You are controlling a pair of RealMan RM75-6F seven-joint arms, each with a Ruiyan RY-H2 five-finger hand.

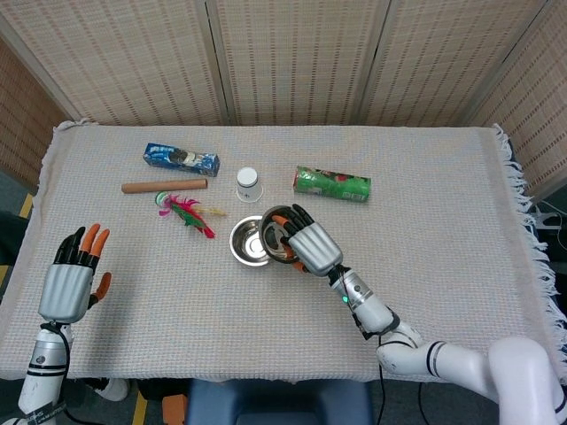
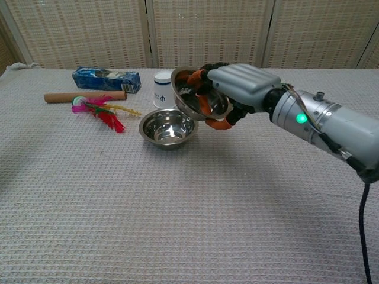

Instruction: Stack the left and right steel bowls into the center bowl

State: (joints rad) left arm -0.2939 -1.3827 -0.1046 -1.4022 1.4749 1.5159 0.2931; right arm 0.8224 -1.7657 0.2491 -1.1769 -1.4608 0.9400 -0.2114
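Right hand [image 2: 237, 89] grips a tilted steel bowl [image 2: 195, 97], held in the air at 2 o'clock of the center bowl [image 2: 168, 128]. Left hand [image 1: 69, 283] is spread, holding nothing, at 8 o'clock.

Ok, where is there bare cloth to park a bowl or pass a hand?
Free: the near strip between the left hand and the right forearm, and the right side beyond the green tube. Crowded: the far left, with the blue box, brown stick, feather toy, paper cup and center bowl.

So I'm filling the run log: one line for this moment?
right hand: holds steel bowl, tilted | above center bowl, not released | left hand: open
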